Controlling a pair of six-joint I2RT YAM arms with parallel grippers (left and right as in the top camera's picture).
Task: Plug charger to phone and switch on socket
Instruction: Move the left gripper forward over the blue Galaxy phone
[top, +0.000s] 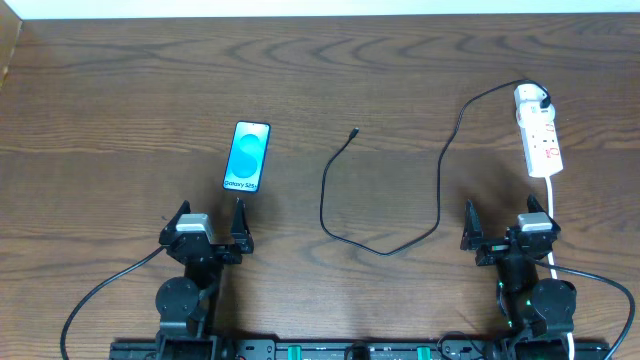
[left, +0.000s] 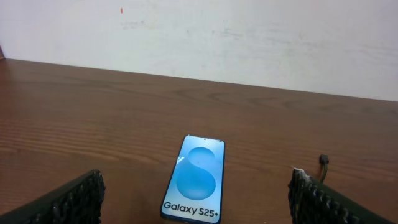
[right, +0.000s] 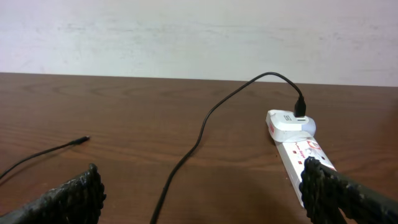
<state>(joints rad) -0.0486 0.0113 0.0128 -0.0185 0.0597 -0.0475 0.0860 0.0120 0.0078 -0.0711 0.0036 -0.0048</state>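
1. Left black two-finger tool (top: 211, 207) on left black jointed arm (top: 180, 298), at 7 o'clock in the overhead view. Heading: 12 o'clock. Jaws spread wide, gripping nothing. Left textured black fingers (left: 74, 200) sit at the wrist view's lower corners.

2. Right black two-finger tool (top: 502, 210) on right black jointed arm (top: 540, 300), at 5 o'clock. Heading: 12 o'clock. Jaws spread wide, gripping nothing. Right textured black fingers (right: 69, 198) placed likewise.

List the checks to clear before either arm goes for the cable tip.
1. Left hand open and empty: ok.
2. Right hand open and empty: ok.
3. Charger tip lying free, apart from the phone: ok.
4. Charger's far end seated in the adapter on the socket: ok.
5. Phone flat, screen up: ok.
6. Socket switch position: cannot tell.
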